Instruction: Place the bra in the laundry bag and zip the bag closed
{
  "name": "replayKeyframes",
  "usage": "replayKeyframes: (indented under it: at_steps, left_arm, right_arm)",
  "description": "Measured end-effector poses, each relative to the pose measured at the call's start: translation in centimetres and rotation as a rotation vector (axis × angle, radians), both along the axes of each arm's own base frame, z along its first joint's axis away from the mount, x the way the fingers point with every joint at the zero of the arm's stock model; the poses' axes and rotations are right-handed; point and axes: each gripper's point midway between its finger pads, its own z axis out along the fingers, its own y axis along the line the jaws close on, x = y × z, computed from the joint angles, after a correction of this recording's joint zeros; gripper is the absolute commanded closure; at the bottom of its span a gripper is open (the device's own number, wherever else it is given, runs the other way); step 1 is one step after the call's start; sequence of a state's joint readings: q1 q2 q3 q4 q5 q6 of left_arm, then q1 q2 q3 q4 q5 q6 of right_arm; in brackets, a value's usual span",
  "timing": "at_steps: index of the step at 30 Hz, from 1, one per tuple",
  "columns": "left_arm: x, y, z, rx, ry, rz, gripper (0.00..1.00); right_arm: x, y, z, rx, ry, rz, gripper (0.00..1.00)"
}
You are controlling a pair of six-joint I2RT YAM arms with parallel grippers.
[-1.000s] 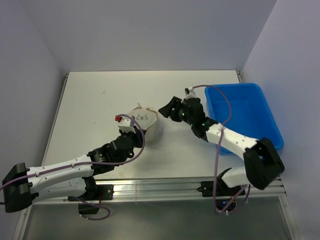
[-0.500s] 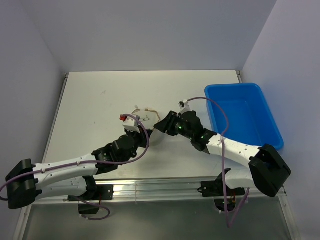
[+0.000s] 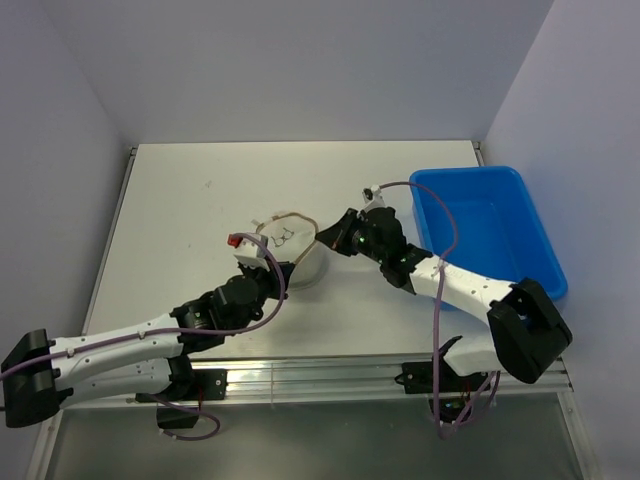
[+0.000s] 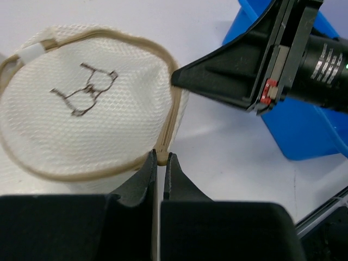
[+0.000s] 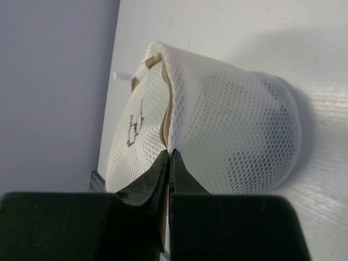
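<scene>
The laundry bag [image 3: 292, 252] sits near the middle of the table [image 3: 180, 200], with its round lid [image 4: 81, 103] and the lid's dark mark facing up. My left claw [image 4: 161, 159] is at the bag's near side, its fingers pinched together on the tan zip rim [image 4: 32, 163]. My right claw [image 5: 168, 155] meets the same rim from the right, its tips pressed shut on the edge where lid and mesh wall join. The blue bin [image 3: 545, 250] stands farther right, apart from the bag.
</scene>
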State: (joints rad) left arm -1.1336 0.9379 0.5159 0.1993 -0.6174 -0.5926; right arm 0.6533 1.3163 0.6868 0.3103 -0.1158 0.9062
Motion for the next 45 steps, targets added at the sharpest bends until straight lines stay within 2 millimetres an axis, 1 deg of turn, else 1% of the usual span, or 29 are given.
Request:
replayKeyframes:
  at_steps: [5,8,9,10,11,12,13,14,15,16,17,19,21,24,25,27,31,32,34,35,37,38,39,40,43,45]
  left_arm:
    - [-0.3,1.9,-0.7,0.020,0.012,0.042,1.00]
    - [-0.2,2.8,-0.4,0.015,0.009,0.069,1.00]
    - [-0.2,3.0,-0.2,0.012,0.006,0.076,1.00]
    - [-0.2,3.1,-0.2,0.012,0.004,0.082,1.00]
    - [-0.1,3.1,-0.1,0.012,0.003,0.084,1.00]
    - [-0.1,3.1,-0.2,0.013,0.002,0.086,1.00]
    - [-0.1,3.1,-0.3,0.019,0.003,0.085,1.00]
    - [-0.1,3.0,-0.5,0.026,0.004,0.083,1.00]
    - [-0.1,2.8,-0.7,0.035,0.005,0.078,1.00]
    - [0.1,2.5,-0.9,0.041,0.006,0.076,1.00]
    - [0.2,2.2,-1.1,0.051,0.005,0.070,1.00]
    - [0.3,1.3,-1.7,0.068,0.009,0.051,1.00]
    - [0.4,0.5,-1.7,0.072,0.008,0.033,1.00]
    - [0.5,-0.5,-1.1,0.056,-0.004,0.009,1.00]
    - [0.5,-0.8,-0.8,0.048,-0.007,0.002,1.00]
    - [0.5,-1.2,-0.6,0.036,-0.009,-0.012,1.00]
    - [0.1,-1.7,-0.6,0.031,-0.005,-0.036,1.00]
    - [0.1,-1.7,-0.6,0.031,-0.004,-0.039,1.00]
    - [-0.1,-1.9,-0.6,0.030,-0.003,-0.045,1.00]
    - [-0.1,-1.9,-0.6,0.029,-0.003,-0.047,1.00]
    - [-0.1,-1.9,-0.6,0.030,-0.003,-0.047,1.00]
    - [-0.1,-1.9,-0.6,0.030,-0.003,-0.047,1.00]
    - [-0.1,-1.9,-0.6,0.029,-0.003,-0.047,1.00]
    - [-0.1,-1.9,-0.6,0.030,-0.003,-0.047,1.00]
    - [-0.1,-1.8,-0.4,0.025,-0.006,-0.046,1.00]
    - [-0.2,-1.6,-0.2,0.021,-0.008,-0.043,1.00]
  right_arm:
    - [2.8,-1.6,-0.6,-0.031,0.003,-0.020,1.00]
    - [4.3,-1.4,-0.5,-0.037,0.002,0.022,1.00]
    - [4.7,-1.0,-0.4,-0.038,0.002,0.044,0.95]
    - [5.0,-0.7,-0.3,-0.040,0.004,0.059,0.85]
    - [5.1,-0.5,-0.3,-0.043,0.007,0.072,0.73]
    - [5.1,-0.4,-0.4,-0.049,0.011,0.078,0.51]
    - [5.3,-0.6,-0.4,-0.058,0.007,0.063,0.43]
    - [5.4,-0.9,-0.3,-0.069,-0.001,0.054,0.37]
    - [5.4,-1.3,-0.2,-0.076,-0.008,0.037,0.31]
    - [5.2,-1.7,0.0,-0.077,-0.015,0.026,0.27]
    - [4.6,-2.0,0.2,-0.076,-0.021,0.020,0.27]
    - [2.5,-2.2,0.8,-0.062,-0.037,0.021,0.26]
    - [-0.4,-1.6,1.7,-0.031,-0.063,0.052,0.26]
    - [-3.6,-0.4,2.1,0.014,-0.068,0.112,0.27]
    - [-4.2,-0.1,2.0,0.022,-0.061,0.124,0.27]
    - [-4.7,0.1,1.3,0.030,-0.037,0.128,0.30]
    - [-4.4,0.2,0.2,0.023,0.000,0.112,0.35]
    - [-4.3,0.2,0.0,0.018,0.008,0.107,0.42]
    - [-4.0,0.4,-0.4,0.012,0.018,0.098,0.50]
    - [-3.8,0.4,-0.6,0.008,0.022,0.095,0.61]
    - [-3.4,0.6,-0.7,0.003,0.025,0.086,0.70]
    - [-3.2,0.7,-0.6,0.003,0.025,0.083,0.87]
    - [-3.1,0.7,-0.5,0.001,0.021,0.082,0.95]
    - [-3.0,0.8,-0.3,0.006,0.020,0.080,1.00]
    - [-2.5,0.7,0.2,0.009,0.009,0.069,1.00]
    - [-2.1,0.3,0.2,0.006,0.005,0.058,1.00]
